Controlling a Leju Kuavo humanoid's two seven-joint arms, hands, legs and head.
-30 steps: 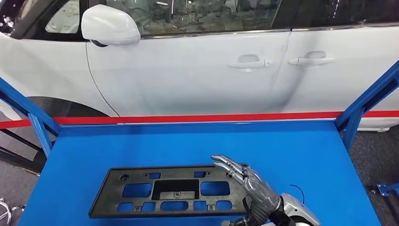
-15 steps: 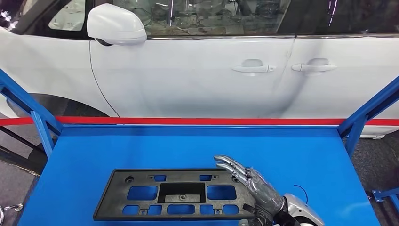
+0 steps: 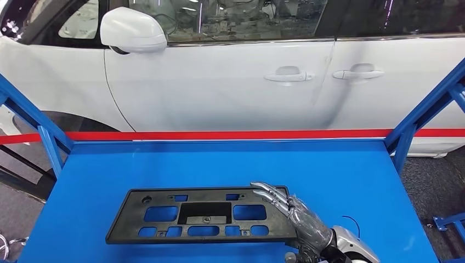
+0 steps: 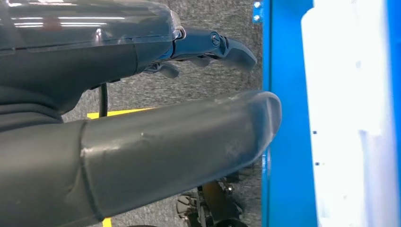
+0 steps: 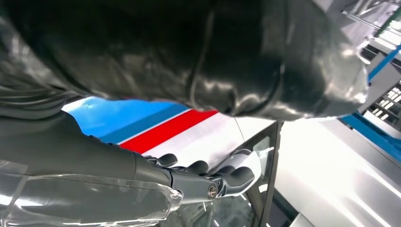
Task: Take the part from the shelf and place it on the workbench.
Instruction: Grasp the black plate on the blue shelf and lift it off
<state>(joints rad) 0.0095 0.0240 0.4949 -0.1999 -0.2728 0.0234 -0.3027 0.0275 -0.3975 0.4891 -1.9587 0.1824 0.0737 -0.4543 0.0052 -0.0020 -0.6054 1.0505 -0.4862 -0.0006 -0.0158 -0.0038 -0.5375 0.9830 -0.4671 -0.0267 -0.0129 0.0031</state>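
Note:
A flat black plastic part [image 3: 205,211] with several cut-outs lies on the blue table top [image 3: 329,170], near its front edge. My right hand [image 3: 293,216] reaches in from the lower right, fingers stretched flat over the part's right end. In the right wrist view its fingers [image 5: 203,182] and thumb stand apart, with nothing between them. My left hand [image 4: 165,146] hangs beside a blue shelf, thumb and fingers apart and holding nothing.
A white car [image 3: 219,82] stands close behind the table, past a red stripe [image 3: 219,135] along the far edge. Slanted blue frame posts rise at the left [image 3: 33,118] and right [image 3: 422,115] corners. A thin dark wire loop [image 3: 353,222] lies by my right wrist.
The view shifted a little. My right hand has barely moved and is still over the part's right end. The part stays where it lay.

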